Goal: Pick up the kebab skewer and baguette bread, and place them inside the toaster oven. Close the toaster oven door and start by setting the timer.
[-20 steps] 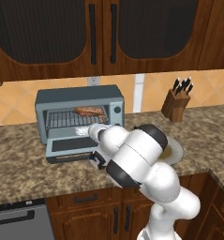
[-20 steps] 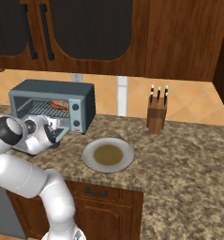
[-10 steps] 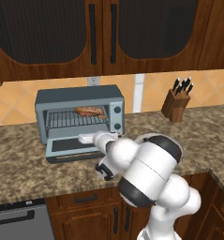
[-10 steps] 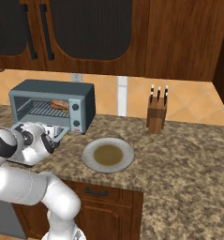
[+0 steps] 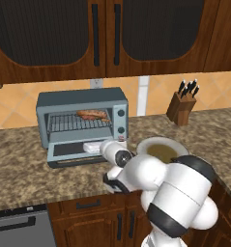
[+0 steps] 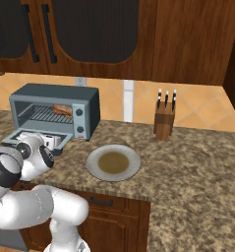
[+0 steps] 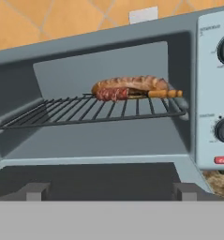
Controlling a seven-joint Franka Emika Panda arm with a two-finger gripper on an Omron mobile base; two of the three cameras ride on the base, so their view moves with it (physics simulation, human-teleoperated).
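Wire rack [image 7: 85,111] — ribbed, thin — bears scored oblong baguette bread [image 7: 132,85].

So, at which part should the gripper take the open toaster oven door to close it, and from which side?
Probably the toaster oven door is best taken at its front edge, from below and in front. It lies flat, hinged at the toaster oven, so that free edge must swing up. The open gripper hovers just above it.

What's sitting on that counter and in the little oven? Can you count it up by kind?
Toaster oven: 1
Baguette: 1
Kebab skewer: 1
Plate: 1
Knife block: 1
Total: 5
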